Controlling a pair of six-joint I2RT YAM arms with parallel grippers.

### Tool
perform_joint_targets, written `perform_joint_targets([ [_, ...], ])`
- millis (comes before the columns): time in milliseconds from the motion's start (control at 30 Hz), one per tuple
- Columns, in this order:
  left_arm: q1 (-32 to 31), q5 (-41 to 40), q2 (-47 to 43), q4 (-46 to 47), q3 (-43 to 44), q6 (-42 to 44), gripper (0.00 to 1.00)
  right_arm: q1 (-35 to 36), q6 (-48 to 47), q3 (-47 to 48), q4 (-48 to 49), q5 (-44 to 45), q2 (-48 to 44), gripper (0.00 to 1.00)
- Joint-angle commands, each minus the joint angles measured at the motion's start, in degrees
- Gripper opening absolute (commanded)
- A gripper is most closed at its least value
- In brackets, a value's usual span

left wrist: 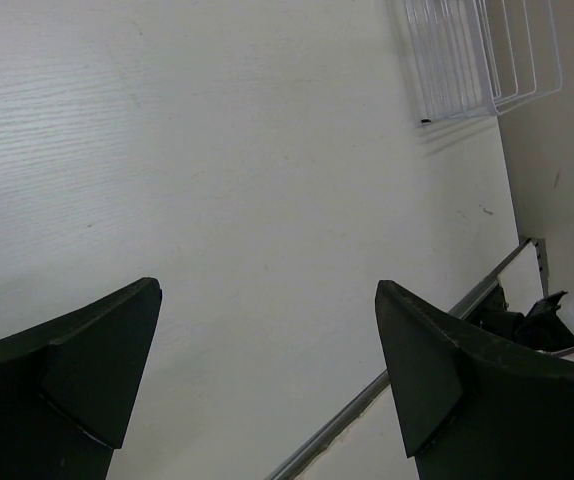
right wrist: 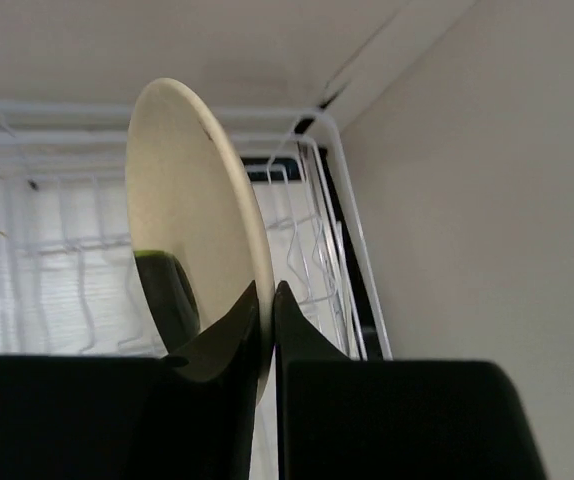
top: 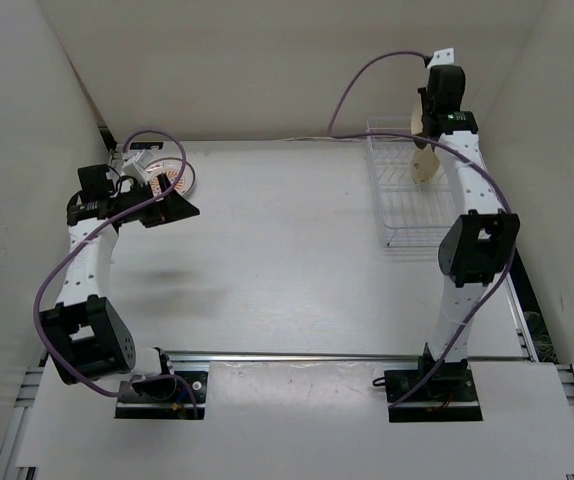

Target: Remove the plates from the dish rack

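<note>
- Noting left gripper [left wrist: 267, 295]: fingers wide, empty, left side beside sunburst plate [top: 167, 172] on table [top: 287, 260].
- Dish rack [top: 407, 215] far right, tan plate [right wrist: 182, 190] upright over it.
- Right gripper [right wrist: 267, 300] pinches tan plate's rim; lift straight up, clear wires, no twisting.

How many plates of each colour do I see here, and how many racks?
Plain tan round plate: 1
White round plate with orange sunburst pattern: 1
White wire dish rack: 1
Total: 3
</note>
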Motion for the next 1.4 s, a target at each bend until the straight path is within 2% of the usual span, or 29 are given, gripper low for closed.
perform_joint_targets([
  [0, 0.2, -0.5, -4.3, 0.8, -1.2, 1.2, 1.00, 2.7, 0.8, -0.9, 6.2, 4.3, -11.1, 0.00],
  [67, 0.2, -0.5, -5.1, 0.8, -1.8, 1.2, 1.00, 2.7, 2.5, -2.6, 4.2, 0.6, -15.0, 0.00],
  [133, 0.2, -0.5, -6.0, 0.8, -2.4, 1.2, 1.00, 2.7, 6.8, -4.7, -0.6, -10.6, -19.2, 0.00],
  [200, 0.2, 0.0, -7.3, 0.8, -2.4, 1.2, 1.00, 2.1, 8.9, -9.9, -5.5, -25.8, -21.9, 0.00],
  [233, 0.2, 0.7, -7.3, 0.8, -2.4, 1.2, 1.00, 2.1, 11.4, -12.2, -6.4, -41.3, -24.0, 0.00],
  [367, 0.2, 3.9, -7.3, 0.8, -1.8, 0.6, 1.00, 3.4, 18.8, -22.8, -7.8, -70.7, -24.6, 0.00],
  [400, 0.2, 4.9, -6.8, 0.8, -1.8, 0.6, 1.00, 4.3, 20.3, -26.9, -6.1, -82.3, -23.8, 0.00],
  [433, 0.2, 7.0, -6.8, 0.8, -1.8, 0.0, 1.00, 6.7, 21.1, -28.6, -5.5, -86.4, -22.6, 0.00],
  [633, 0.2, 15.5, -4.3, 0.8, -3.2, -0.5, 1.00, 17.0, 21.6, -32.3, -4.8, -91.2, -16.8, 0.00],
  [733, 0.2, 17.7, -2.6, 0.8, -3.7, -0.5, 1.00, 20.2, 22.1, -28.0, -4.3, -91.2, -12.1, 0.00],
  [1067, 0.2, 18.2, 3.6, 0.8, -3.2, -1.5, 1.00, 25.4, 28.7, -15.0, 1.8, -91.2, 0.6, 0.00],
  [1367, 0.2, 18.8, 7.3, 0.8, -0.7, -2.1, 1.00, 28.9, 33.5, -9.8, 5.2, -90.1, 6.3, 0.00],
])
